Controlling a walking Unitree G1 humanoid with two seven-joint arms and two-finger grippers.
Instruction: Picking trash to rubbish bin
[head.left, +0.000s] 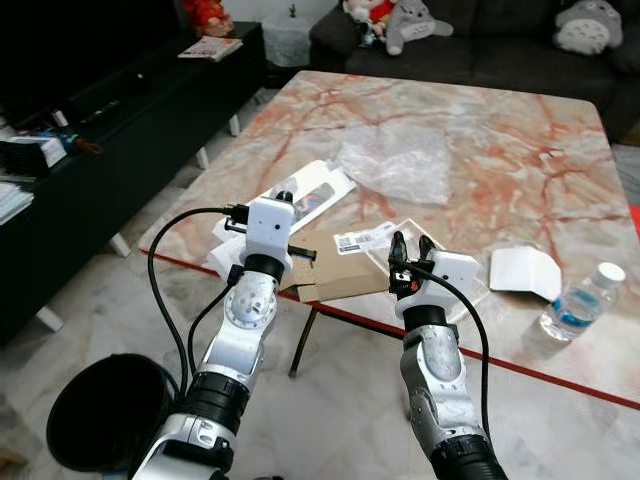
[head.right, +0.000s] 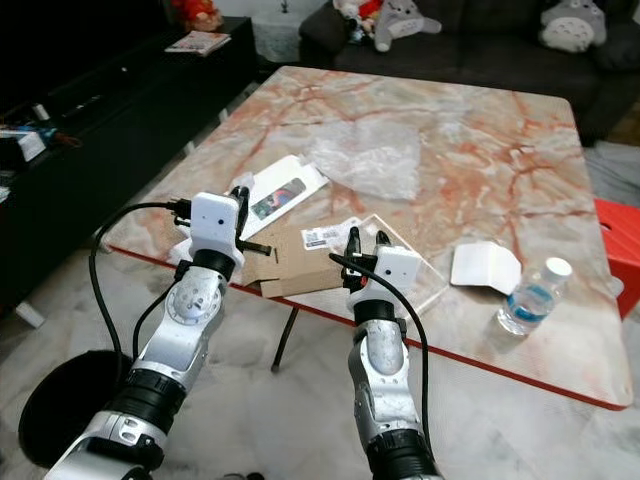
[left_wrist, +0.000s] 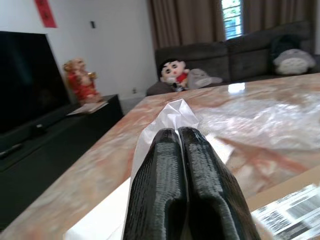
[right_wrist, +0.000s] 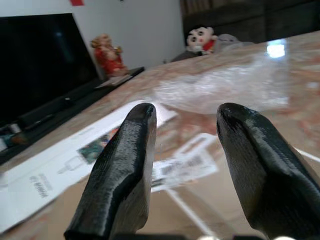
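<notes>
Bin (head.left: 108, 410) first: we see the black rubbish bin on the tiled floor at about 8 o'clock in the head view, beside our left arm and below the table's near edge. Above it, our left gripper (left_wrist: 182, 145) reaches over the near left corner of the marble table (head.left: 500, 140); its two black fingers are pressed flat together, and a crumpled white paper (left_wrist: 172, 117) sits just past their tips, though we cannot tell whether they actually pinch it. Our right gripper (head.left: 412, 250) stands at about 5 o'clock from the table's middle, fingers spread apart with nothing between them, hovering at the near edge over a clear plastic tray (head.right: 425, 270). Between the two grippers lies a flattened brown cardboard piece (head.left: 335, 270) bearing a white barcode label (head.left: 362, 240). At 11 o'clock from the cardboard lies a white printed package (head.left: 310, 195). To the right, near the edge, sits a folded white card (head.left: 525, 272), and just beside it, at 4 o'clock, a clear water bottle (head.left: 582, 300) with a white cap. Farther in, toward the table's middle, a crumpled sheet of clear plastic wrap (head.left: 395, 165) lies. Beyond the table, plush toys (head.left: 405, 20) rest on a dark sofa (head.left: 500, 45) at 12 o'clock, and a black TV cabinet (head.left: 110, 130) runs along 10 o'clock.
</notes>
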